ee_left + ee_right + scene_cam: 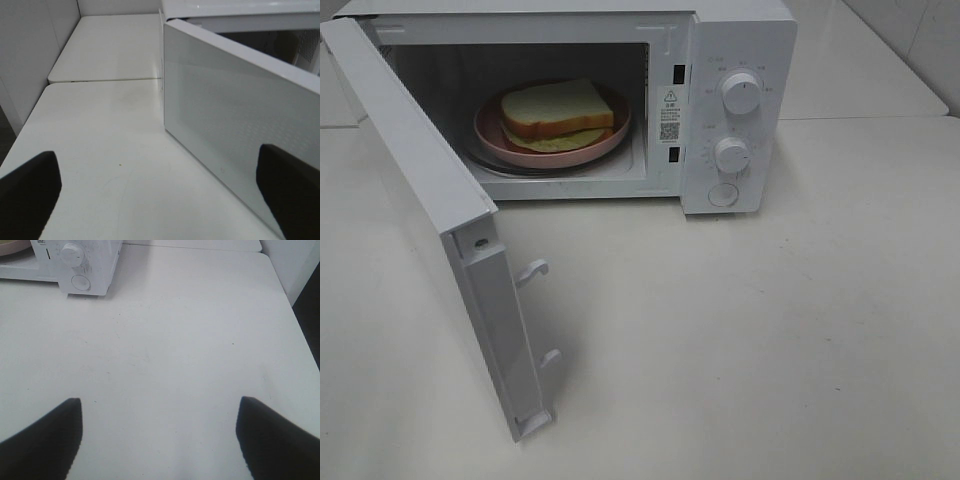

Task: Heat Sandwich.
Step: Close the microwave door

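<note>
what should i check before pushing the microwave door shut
1. Sandwich sits on the pink plate inside the microwave: ok
2. Plate lies fully behind the front opening, with nothing sticking out: ok
3. Door is swung wide, with nothing visible between it and the opening: ok
4. Left claw is open and empty, facing the door's outer side: ok
5. Right claw is open and empty, over bare table, away from the microwave: ok
6. Settings on the upper knob and lower knob: cannot tell, markings too small
</note>
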You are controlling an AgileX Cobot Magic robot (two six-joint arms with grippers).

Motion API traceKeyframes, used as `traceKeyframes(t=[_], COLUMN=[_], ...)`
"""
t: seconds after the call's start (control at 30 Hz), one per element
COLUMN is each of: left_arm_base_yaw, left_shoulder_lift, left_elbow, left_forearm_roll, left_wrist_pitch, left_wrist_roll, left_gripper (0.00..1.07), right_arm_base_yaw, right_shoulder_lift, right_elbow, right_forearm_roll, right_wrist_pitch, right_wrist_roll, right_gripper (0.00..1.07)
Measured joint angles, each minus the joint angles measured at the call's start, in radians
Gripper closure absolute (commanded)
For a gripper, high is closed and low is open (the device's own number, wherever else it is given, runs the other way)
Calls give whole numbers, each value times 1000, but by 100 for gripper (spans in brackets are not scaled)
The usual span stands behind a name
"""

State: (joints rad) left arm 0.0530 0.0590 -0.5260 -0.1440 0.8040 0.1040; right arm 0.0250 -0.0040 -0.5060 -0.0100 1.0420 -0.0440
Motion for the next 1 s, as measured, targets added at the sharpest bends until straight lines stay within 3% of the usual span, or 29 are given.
traceKeyframes(t=[0.03, 0.13, 0.23, 0.3, 0.53, 0.7, 0.73, 1.0], left_arm_base_yaw=[0, 0, 0, 0, -18, -19, -19, -19], left_shoulder_lift=[0, 71, 99, 136, 206, 302, 352, 527], left_elbow=[0, 0, 4, 37, 136, 200, 215, 221], left_forearm_roll=[0, 1, 1, 1, 1, 1, 1, 1], left_wrist_pitch=[0, -90, -136, -216, -407, -583, -647, -794], left_wrist_roll=[0, -77, -87, -95, -97, -82, -78, -78], left_gripper=[8, 17, 22, 32, 51, 71, 79, 102], right_arm_base_yaw=[0, 0, 0, 0, 0, 0, 0, 0], right_shoulder_lift=[0, 0, 0, 0, 0, 0, 0, 0], right_elbow=[0, 0, 0, 0, 0, 0, 0, 0], right_forearm_roll=[0, 0, 0, 0, 0, 0, 0, 0], right_wrist_pitch=[0, 0, 0, 0, 0, 0, 0, 0], right_wrist_roll=[0, 0, 0, 0, 0, 0, 0, 0], right_gripper=[27, 28, 28, 29, 31, 31, 31, 31])
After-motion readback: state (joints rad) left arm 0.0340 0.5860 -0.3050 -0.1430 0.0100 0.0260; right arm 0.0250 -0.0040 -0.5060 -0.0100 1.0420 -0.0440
